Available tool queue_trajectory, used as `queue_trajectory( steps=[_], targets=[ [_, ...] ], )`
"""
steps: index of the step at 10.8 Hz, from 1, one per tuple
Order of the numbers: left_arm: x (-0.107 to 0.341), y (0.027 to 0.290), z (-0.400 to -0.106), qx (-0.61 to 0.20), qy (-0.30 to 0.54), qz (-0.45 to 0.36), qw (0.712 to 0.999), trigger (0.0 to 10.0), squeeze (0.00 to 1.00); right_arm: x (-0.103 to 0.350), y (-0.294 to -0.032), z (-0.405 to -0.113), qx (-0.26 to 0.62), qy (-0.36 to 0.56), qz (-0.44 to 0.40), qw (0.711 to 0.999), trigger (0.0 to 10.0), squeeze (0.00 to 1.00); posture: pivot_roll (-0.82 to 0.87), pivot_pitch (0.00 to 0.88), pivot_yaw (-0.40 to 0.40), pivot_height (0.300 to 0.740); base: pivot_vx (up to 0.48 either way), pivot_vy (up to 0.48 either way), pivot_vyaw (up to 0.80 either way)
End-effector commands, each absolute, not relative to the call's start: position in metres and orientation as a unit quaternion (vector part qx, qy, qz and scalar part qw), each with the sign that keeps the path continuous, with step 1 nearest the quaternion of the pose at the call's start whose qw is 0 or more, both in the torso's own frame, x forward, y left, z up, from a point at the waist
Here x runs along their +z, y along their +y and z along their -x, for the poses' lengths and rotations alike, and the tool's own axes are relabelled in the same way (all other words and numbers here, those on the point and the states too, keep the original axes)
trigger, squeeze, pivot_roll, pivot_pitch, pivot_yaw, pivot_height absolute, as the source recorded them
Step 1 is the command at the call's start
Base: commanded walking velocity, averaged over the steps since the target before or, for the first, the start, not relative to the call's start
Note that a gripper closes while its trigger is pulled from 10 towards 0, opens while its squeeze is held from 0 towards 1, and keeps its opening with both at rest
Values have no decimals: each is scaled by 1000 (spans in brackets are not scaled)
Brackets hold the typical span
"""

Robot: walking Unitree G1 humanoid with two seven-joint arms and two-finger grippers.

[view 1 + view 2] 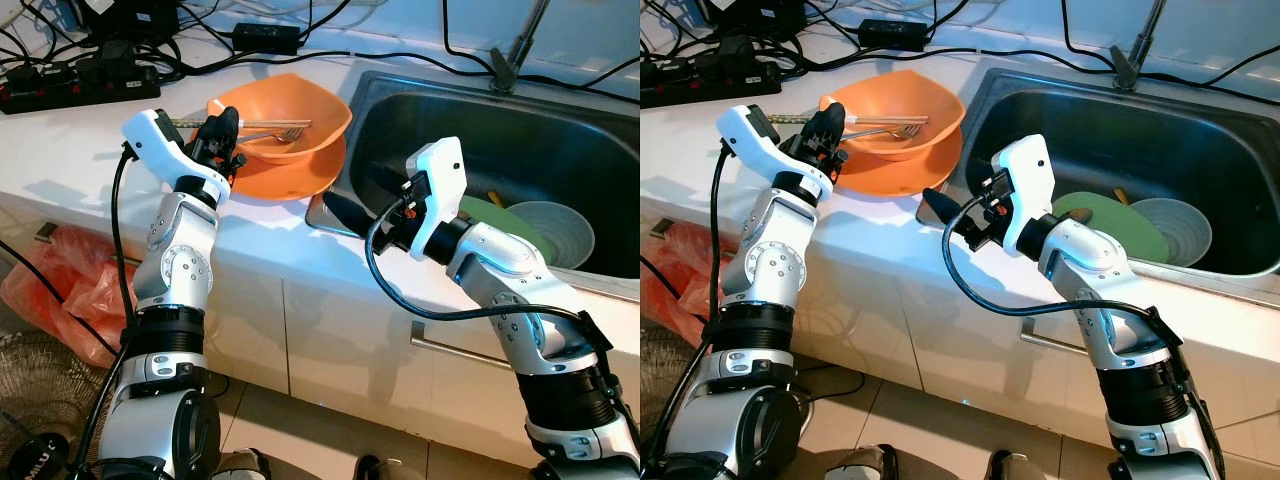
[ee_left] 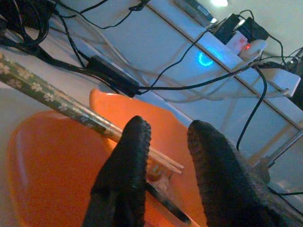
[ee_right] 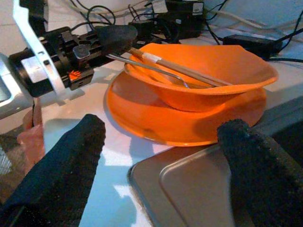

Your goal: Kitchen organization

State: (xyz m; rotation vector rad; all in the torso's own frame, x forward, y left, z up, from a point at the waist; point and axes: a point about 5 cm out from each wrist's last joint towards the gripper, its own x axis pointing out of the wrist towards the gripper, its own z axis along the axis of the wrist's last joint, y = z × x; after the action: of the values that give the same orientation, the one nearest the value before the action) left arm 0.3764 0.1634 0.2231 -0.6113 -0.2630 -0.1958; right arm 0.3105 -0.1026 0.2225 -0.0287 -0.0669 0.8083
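You're looking at two silver arms (image 1: 180,260) with white wrist housings (image 1: 440,190), black ribbed joints, looping black cables and textured black fingers (image 2: 128,175).

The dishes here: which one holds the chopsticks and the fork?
The orange bowl on the counter, stacked on an orange plate. The green plate and grey bowl lie in the sink.

Both eye views look down from the head at the counter (image 1: 80,150) and sink (image 1: 560,130). Each wrist view looks close along its gripper's fingers toward the orange bowl (image 3: 208,75), which all four views share, from opposite sides.
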Motion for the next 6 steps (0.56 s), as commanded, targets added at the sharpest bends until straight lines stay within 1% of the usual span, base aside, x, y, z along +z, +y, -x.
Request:
queue_trajectory(
  steps=[1,3,4,6],
  targets=[
    [233,161,-378,-102,-137,309,936,0,0,223,-103,-310,403,-32,14,915,10000,0,24,124,0,740,0,0,0],
    [233,161,-378,-101,-135,320,932,0,0,223,-101,-307,418,-30,9,908,10000,0,24,123,0,740,0,0,0],
    [234,161,-378,-102,-135,322,932,0,0,222,-98,-301,442,-25,10,897,10000,0,23,122,2,740,0,0,0],
    [235,161,-379,-104,-137,324,930,0,0,222,-99,-301,445,-22,9,895,10000,0,23,121,1,740,0,0,0]
  ],
)
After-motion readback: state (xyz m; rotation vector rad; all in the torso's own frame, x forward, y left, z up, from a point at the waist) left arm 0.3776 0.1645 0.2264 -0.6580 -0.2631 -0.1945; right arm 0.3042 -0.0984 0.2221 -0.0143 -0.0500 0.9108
